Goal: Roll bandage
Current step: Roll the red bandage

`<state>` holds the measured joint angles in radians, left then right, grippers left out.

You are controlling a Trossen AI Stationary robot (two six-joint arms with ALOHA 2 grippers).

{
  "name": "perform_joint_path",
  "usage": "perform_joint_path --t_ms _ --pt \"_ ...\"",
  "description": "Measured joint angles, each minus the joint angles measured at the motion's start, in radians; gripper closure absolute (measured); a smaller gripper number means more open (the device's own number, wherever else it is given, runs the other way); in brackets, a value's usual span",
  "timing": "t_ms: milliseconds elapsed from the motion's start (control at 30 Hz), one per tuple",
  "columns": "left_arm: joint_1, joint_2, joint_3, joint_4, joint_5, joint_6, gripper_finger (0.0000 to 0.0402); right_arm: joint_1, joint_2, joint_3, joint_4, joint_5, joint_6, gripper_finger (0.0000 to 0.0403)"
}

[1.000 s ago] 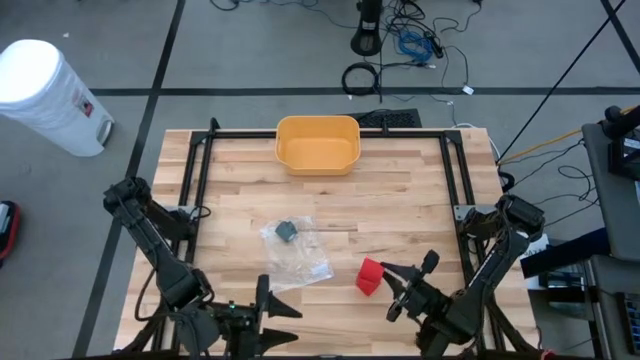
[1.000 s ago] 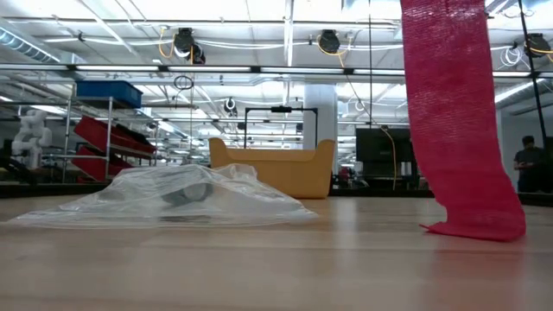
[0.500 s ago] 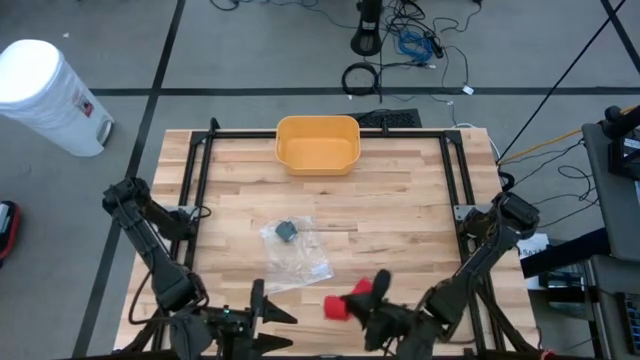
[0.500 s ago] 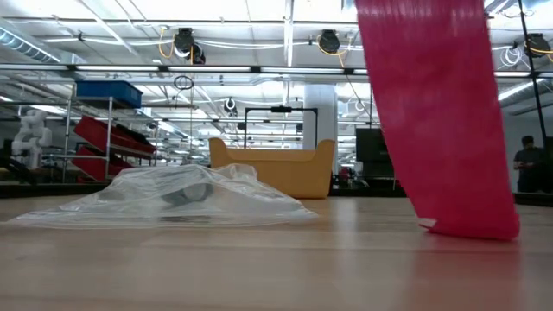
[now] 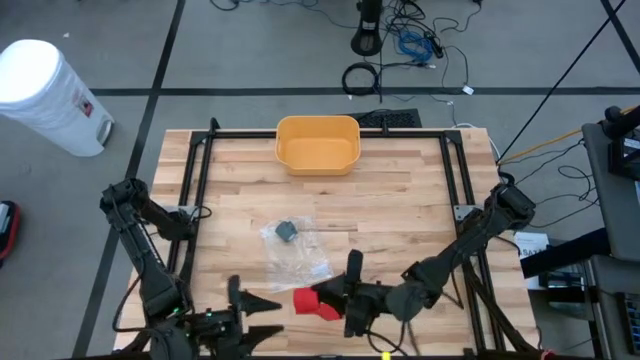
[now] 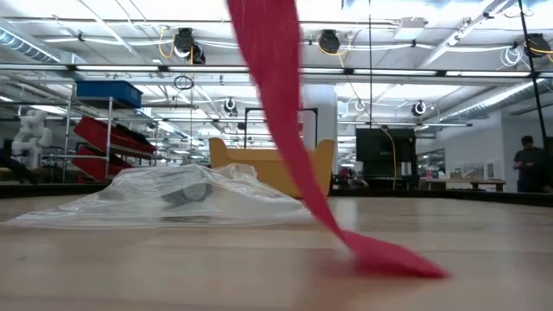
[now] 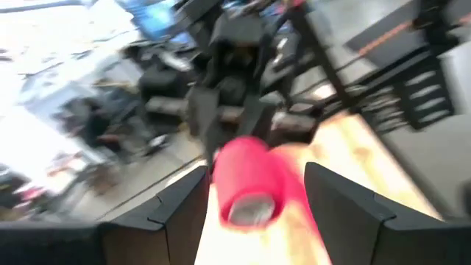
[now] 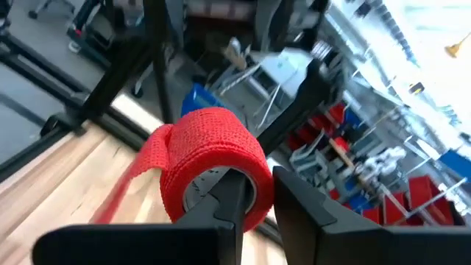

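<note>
High over the near edge of the wooden table (image 5: 400, 215), a red bandage roll (image 8: 213, 173) is held aloft by the right gripper (image 5: 350, 295), its two dark fingers (image 8: 228, 199) pinched on the wall of the roll, one inside the core and one outside. A loose red tail (image 6: 294, 155) is seen hanging from the roll in the low view, sloping down to lie flat on the tabletop. The left gripper (image 5: 240, 302) is stationed just beside the roll at the table's near edge, its jaws spread wide and empty; in its own wrist view the roll is framed between the two fingers (image 7: 346, 210) but apparently not touched, though that view is blurred. A crumpled clear plastic bag (image 5: 295, 255) with a small dark object (image 5: 286, 230) inside is seen near mid-table, apart from the bandage. A yellow bin (image 5: 317, 143) is placed at the far edge. A white drum (image 5: 45, 95) is pictured on the floor beyond the table; a label is borne on its side, but no writing on it can be read.
</note>
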<state>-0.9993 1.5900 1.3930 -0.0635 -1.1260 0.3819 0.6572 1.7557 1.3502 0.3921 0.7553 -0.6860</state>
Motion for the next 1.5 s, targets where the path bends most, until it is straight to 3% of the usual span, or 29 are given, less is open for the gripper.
perform_joint_path --t_ms 100,300,400,600,933,1500 --pt "-0.018 0.0 0.0 0.002 -0.081 0.023 0.0172 0.005 -0.035 0.0 -0.001 -0.004 -0.013 0.0349" --pt "0.008 0.001 0.0 0.006 -0.083 0.017 0.0172 0.012 -0.082 0.001 0.002 -0.136 0.046 0.0349" --pt "0.025 0.006 0.0 0.036 -0.077 0.011 0.0172 0.018 -0.082 0.001 -0.035 -0.139 0.08 0.0349" --pt "0.045 0.011 0.0 0.074 0.061 -0.059 0.0172 0.017 -0.081 0.0 -0.092 -0.141 0.145 0.0349" --pt "0.109 0.076 0.0 0.108 0.033 -0.016 0.0172 0.009 -0.077 0.0 -0.08 -0.126 0.147 0.0349" --pt "0.114 0.076 0.0 0.134 0.019 -0.002 0.0172 -0.004 -0.077 0.0 -0.09 -0.123 0.153 0.0349"
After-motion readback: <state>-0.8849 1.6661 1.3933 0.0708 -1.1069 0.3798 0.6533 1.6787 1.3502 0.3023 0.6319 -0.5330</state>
